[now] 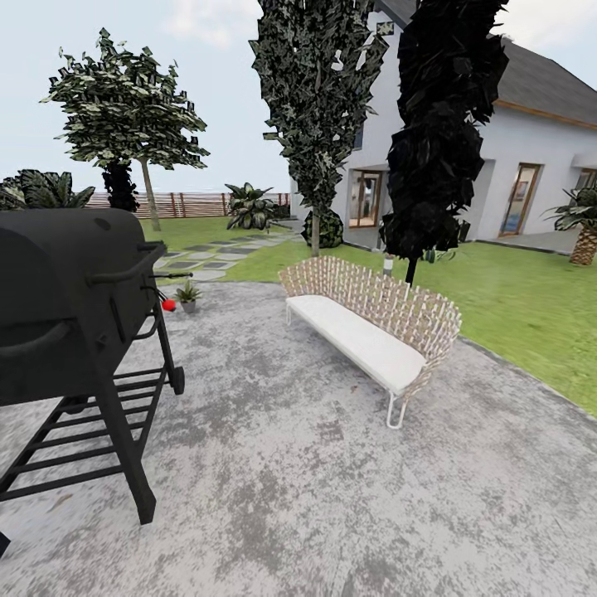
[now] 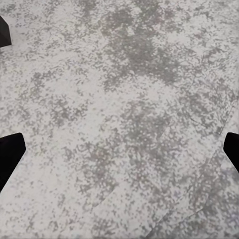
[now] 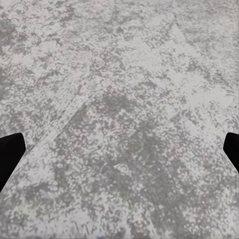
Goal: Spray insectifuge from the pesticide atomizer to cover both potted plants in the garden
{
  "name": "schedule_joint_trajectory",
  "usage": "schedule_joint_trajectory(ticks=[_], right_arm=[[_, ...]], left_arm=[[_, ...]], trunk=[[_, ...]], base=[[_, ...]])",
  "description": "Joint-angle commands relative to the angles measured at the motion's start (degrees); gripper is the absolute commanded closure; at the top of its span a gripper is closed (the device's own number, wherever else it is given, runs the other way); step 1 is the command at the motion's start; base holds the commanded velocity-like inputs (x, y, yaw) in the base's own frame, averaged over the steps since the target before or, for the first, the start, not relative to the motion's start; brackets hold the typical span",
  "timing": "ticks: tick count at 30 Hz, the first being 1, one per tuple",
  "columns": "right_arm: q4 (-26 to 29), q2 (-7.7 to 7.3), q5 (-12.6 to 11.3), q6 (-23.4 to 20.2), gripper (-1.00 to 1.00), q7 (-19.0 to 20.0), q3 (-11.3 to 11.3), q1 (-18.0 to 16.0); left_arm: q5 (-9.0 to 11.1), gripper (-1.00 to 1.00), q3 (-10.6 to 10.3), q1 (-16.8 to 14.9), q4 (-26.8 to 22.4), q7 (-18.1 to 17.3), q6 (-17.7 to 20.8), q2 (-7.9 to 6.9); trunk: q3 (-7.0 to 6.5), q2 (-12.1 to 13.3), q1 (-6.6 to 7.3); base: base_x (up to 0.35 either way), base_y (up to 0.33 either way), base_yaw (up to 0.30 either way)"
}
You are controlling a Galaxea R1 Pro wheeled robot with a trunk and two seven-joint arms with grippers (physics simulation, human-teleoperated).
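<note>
The round patio (image 1: 315,489) is rough, speckled grey stone. On its left stands a big black grill (image 1: 70,307) with a smooth rounded lid and thin metal legs. Just past the grill, at the patio's far edge, sits one potted plant (image 1: 188,293) — a small bunch of pointy green leaves in a little grey pot. Right beside it is a small red tip (image 1: 169,305), maybe the pesticide atomizer; it is too small to be sure. A woven bench (image 1: 373,319) with a white cushion stands in the middle. Behind it lie green lawn (image 1: 506,303), flat grey stepping stones (image 1: 211,253), tall dark trees and a white house.

The left gripper (image 2: 119,152) and the right gripper (image 3: 119,152) both hang over bare stone — fingers spread wide, holding nothing.
</note>
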State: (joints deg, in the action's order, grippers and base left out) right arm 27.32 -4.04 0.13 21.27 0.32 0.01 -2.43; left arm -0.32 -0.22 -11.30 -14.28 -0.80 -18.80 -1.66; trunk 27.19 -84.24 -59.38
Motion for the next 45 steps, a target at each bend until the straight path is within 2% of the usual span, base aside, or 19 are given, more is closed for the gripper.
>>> schedule_joint_trajectory(ticks=[1, 45], right_arm=[[0.0, -0.01, 0.0, 0.2, -1.00, 0.0, 0.0, 0.0], [0.0, 0.08, -0.3, 0.2, -1.00, -0.1, 0.0, 0.0]], left_arm=[[0.0, -1.00, 0.0, 0.0, 0.0, -0.1, -0.2, -0.01], [0.4, -1.00, 0.4, 0.0, 0.4, 0.0, -0.2, -0.03]], trunk=[[0.24, -0.4, -0.22], [8.14, -18.1, -9.89]], base=[[0.000, 0.000, 0.000], [0.000, 0.000, 0.000]])
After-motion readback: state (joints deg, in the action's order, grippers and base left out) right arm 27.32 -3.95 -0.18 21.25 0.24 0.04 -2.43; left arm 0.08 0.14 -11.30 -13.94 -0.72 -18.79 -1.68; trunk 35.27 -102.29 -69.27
